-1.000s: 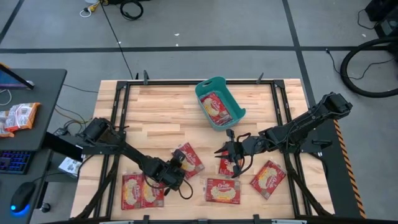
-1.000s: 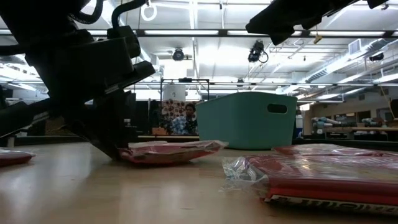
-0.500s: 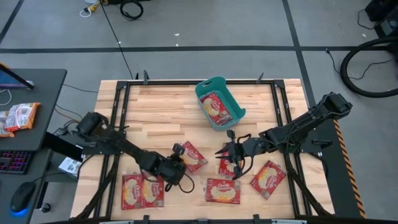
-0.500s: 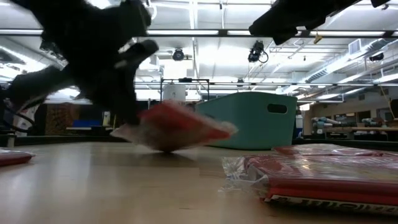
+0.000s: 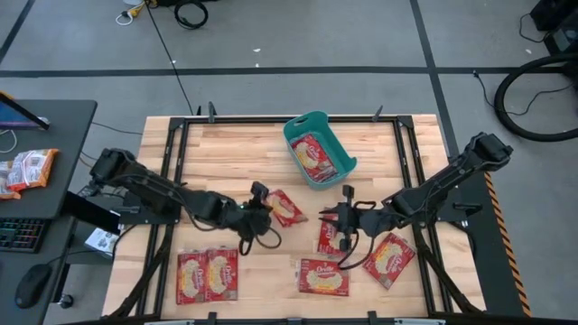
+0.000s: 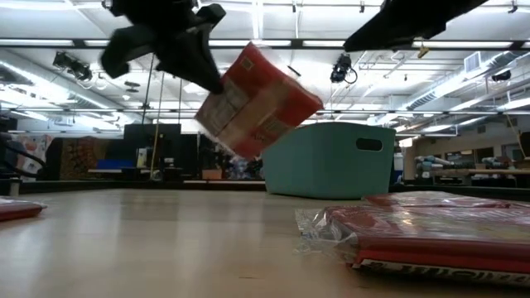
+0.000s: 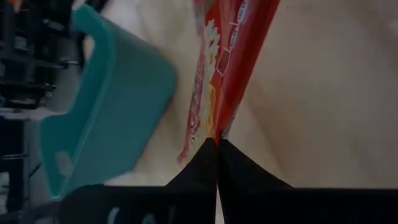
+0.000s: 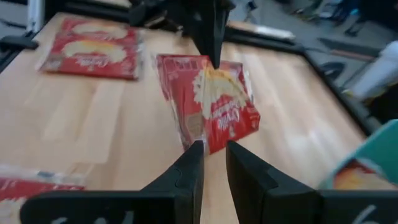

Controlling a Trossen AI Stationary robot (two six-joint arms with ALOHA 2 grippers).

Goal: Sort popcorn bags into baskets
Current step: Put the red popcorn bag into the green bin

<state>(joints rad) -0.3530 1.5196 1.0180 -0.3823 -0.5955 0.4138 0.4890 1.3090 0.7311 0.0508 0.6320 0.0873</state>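
Left tool [image 5: 260,206] pressed together on the edge of a bag [image 5: 285,208], lifted clear of the worktop [image 5: 235,153] and tilted, short of the tub [image 5: 341,168], which already holds one bag. Right tool [image 5: 341,219] over another bag [image 5: 330,240], fingers slightly spread, nothing held. Judged light, limp and slippery in film; best pinched at a sealed edge, as here

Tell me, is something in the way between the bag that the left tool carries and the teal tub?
Nothing visible is. The left tool holds a popcorn bag above the table, and only bare wood lies between it and the teal tub. The tub already holds one bag. The right tool is off to the side.
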